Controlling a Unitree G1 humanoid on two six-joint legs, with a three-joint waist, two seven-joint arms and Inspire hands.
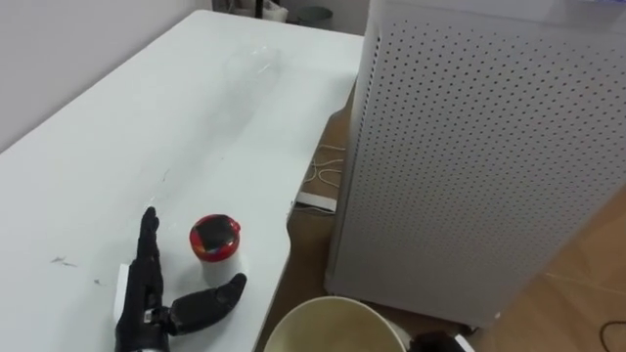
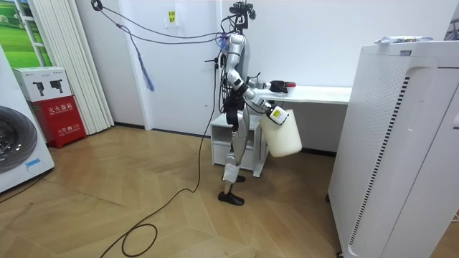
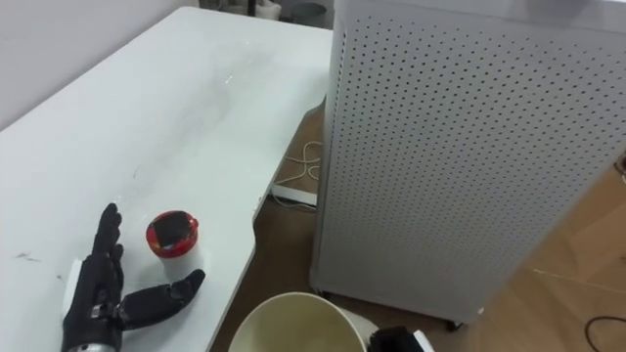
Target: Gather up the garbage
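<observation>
On the white surface (image 1: 147, 127), left hand (image 1: 145, 311) is held on edge, straight-fingered, thumb spread, nothing held. Small white cup with red lid (image 1: 215, 240) is stood upright just beside the thumb. Cream bin (image 1: 333, 328) is seen at right hand (image 1: 430, 342); it is gripped.

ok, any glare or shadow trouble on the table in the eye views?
Left eye view: the white table is evenly lit, with no hot spots. The red-lidded cup and the dark left hand stand out well against it, and their shadows are soft. A clear item farther up nearly vanishes into the white top. Room view: even light, only soft shade under the table.
</observation>
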